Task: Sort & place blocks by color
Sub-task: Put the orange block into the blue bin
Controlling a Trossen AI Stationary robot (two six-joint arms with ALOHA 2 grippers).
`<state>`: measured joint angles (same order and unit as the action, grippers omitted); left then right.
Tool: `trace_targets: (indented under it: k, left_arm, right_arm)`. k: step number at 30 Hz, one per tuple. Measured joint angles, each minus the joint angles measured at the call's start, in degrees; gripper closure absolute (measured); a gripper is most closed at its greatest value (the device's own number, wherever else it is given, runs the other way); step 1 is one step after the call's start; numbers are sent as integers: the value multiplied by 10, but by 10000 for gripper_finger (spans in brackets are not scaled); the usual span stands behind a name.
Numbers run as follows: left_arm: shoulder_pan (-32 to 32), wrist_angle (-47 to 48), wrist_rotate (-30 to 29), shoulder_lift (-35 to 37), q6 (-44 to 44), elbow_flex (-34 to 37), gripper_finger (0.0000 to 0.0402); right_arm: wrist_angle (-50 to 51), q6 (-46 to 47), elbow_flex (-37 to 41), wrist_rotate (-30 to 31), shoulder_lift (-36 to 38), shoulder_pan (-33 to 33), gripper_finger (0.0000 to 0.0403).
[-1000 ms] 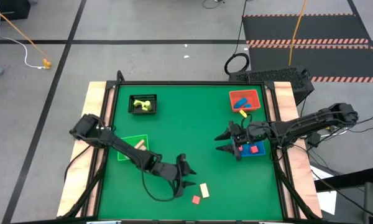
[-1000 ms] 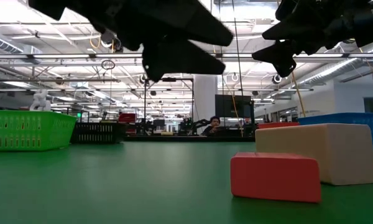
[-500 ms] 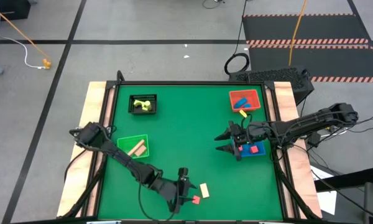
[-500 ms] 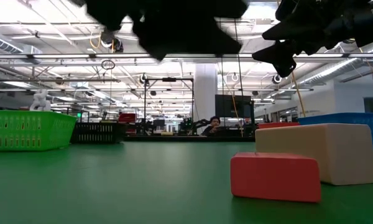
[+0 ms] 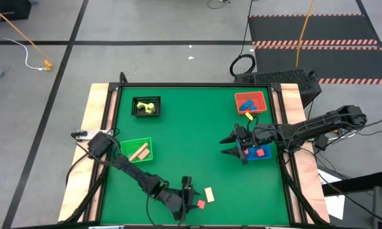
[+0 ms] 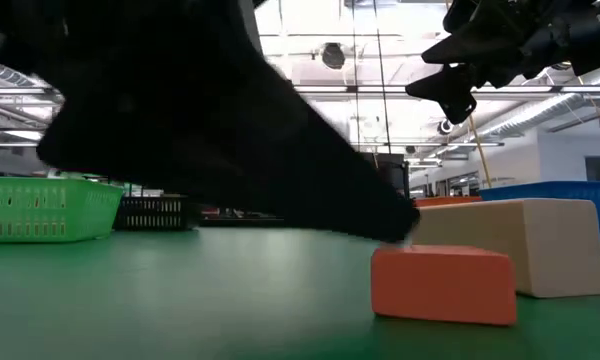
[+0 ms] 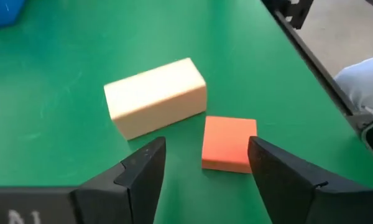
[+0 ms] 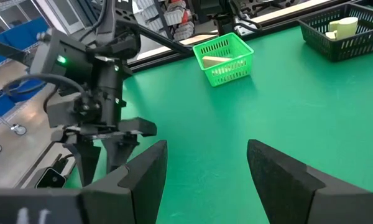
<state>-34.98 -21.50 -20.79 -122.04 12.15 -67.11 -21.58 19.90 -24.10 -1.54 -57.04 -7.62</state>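
Your left gripper (image 7: 202, 168) is right over the small red block (image 7: 229, 144).
Fingers spread, gripping nothing; cream wooden bar (image 7: 155, 96) just beside. Right gripper (image 5: 231, 145) open, empty.

the left gripper (image 7: 202, 171) has open fingers not yet straddling the red block (image 7: 229, 143); the cream block (image 7: 155, 96) lies just beyond, nearly touching it, crowding one finger's side.

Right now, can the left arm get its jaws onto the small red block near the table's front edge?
Probably yes: the left gripper hangs open right at the small red block; the cream wooden bar lies just beside, not between.
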Motion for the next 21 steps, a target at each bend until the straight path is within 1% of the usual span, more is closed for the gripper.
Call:
trace_targets:
  k: [6,9,11,15,21]
  left_arm:
    - [1,-26,13,-16,10,0,135]
    - [0,-27,18,-16,11,0,123]
    - [0,-26,27,-17,13,0,120]
    - [-2,-43,27,-17,16,0,119]
    - [-4,-43,34,-17,21,0,119]
  right_arm:
    - [0,0,0,0,0,0,188]
    - [0,0,0,0,0,0,188]
    - [0,0,0,0,0,0,188]
    - [0,0,0,0,0,0,188]
    - [0,0,0,0,0,0,188]
